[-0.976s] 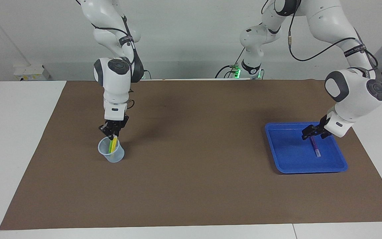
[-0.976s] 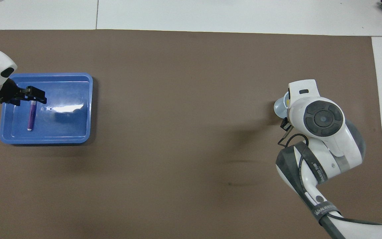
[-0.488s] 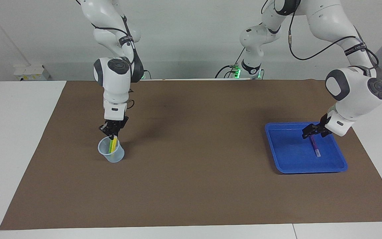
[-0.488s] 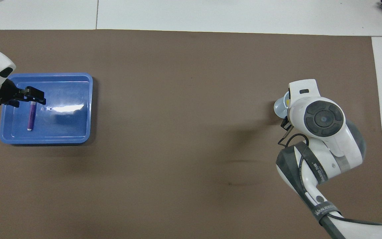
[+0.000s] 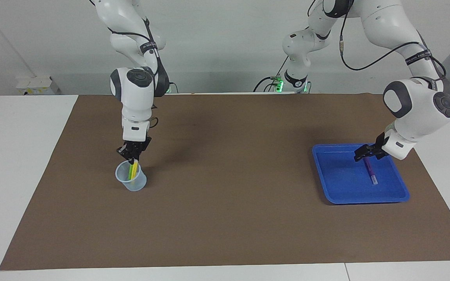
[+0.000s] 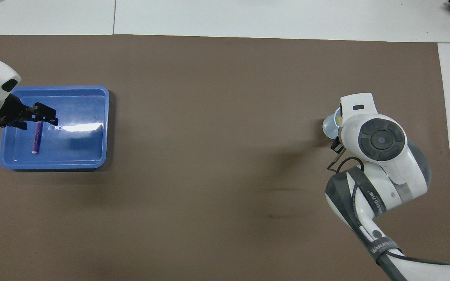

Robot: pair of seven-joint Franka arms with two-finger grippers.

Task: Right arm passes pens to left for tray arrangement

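The purple pen [image 5: 370,171] lies flat in the blue tray [image 5: 334,187] at the left arm's end of the table. It also shows in the overhead view [image 6: 36,136], in the tray [image 6: 80,156]. My left gripper [image 5: 367,155] [image 6: 35,120] hangs open just over the end of the pen that is farther from the robots, not holding it. The green pen [image 5: 131,171] and the yellow pen [image 5: 135,167] stand in a small translucent cup [image 5: 132,181] at the right arm's end. My right gripper [image 5: 133,156] is right at their tops, over the cup.
A brown mat [image 5: 225,195] covers the table, with white table surface around it. In the overhead view the right arm's wrist [image 6: 377,136] hides most of the cup [image 6: 328,127].
The left gripper has lifted a little off the purple pen, which stays lying in the tray. The right gripper has hardly moved over the cup.
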